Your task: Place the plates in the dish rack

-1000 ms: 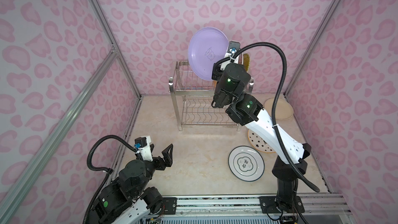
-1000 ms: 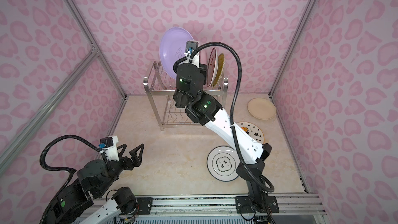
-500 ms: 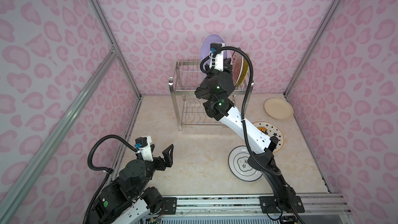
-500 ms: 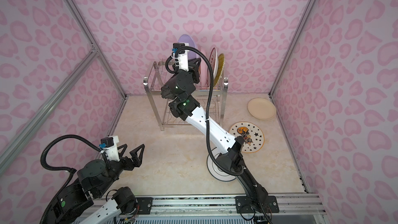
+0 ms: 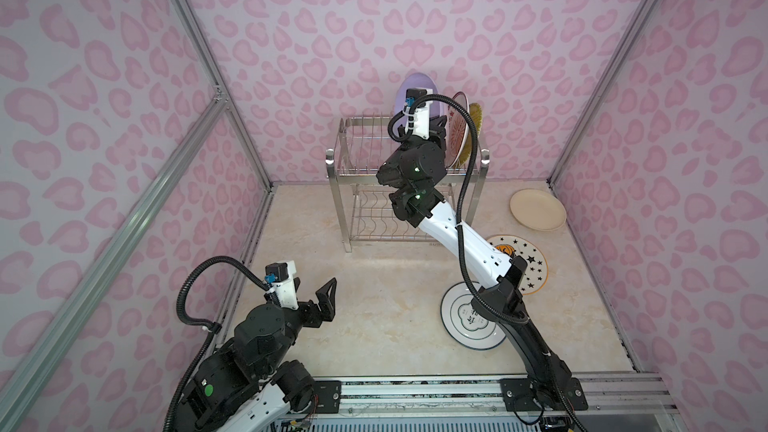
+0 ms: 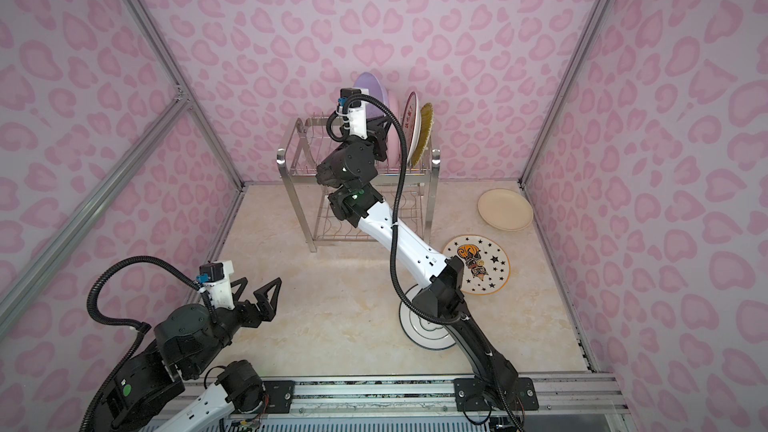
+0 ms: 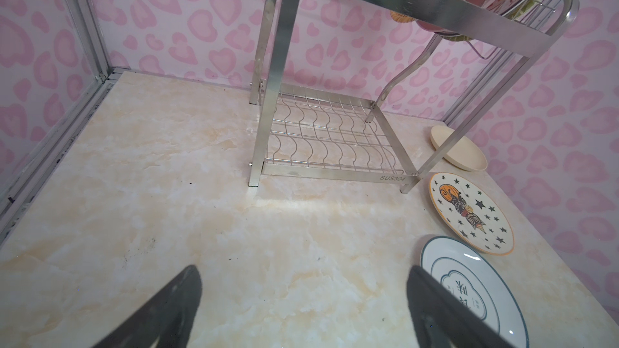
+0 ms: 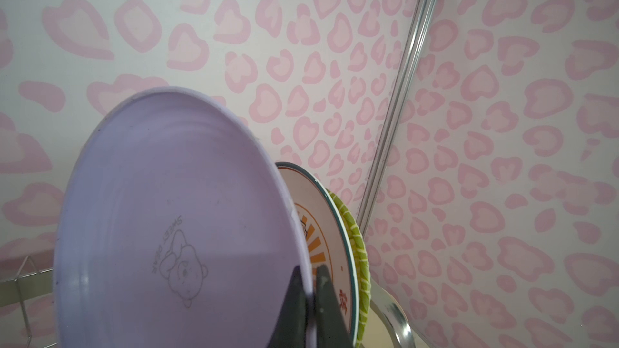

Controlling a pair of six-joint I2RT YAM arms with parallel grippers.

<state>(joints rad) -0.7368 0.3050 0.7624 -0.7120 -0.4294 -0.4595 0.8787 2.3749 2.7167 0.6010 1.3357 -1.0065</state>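
Note:
My right gripper (image 8: pixel 310 271) is shut on the rim of the lilac plate (image 8: pixel 174 212), holding it upright over the dish rack's (image 5: pixel 353 160) upper tier, in both top views (image 6: pixel 370 85). Right beside it in the rack stand the orange-radial white plate (image 8: pixel 330 225) and the yellow striped plate (image 8: pixel 356 246). The cream plate (image 5: pixel 538 209), the star-patterned plate (image 5: pixel 532 259) and the white plate with the ring emblem (image 5: pixel 461 317) lie flat on the table. My left gripper (image 5: pixel 313 290) hovers open and holds nothing, low at the front left.
Pink patterned walls with metal posts close in the table on three sides. The rack's wavy lower shelf (image 7: pixel 328 135) holds nothing. My right arm (image 5: pixel 469 243) stretches over the two front plates. A metal rail (image 5: pixel 415 392) runs along the front edge.
The right arm has stretched out toward the rack and turned the lilac plate from face-on to upright, bringing it close beside the racked plates. The left arm has not moved.

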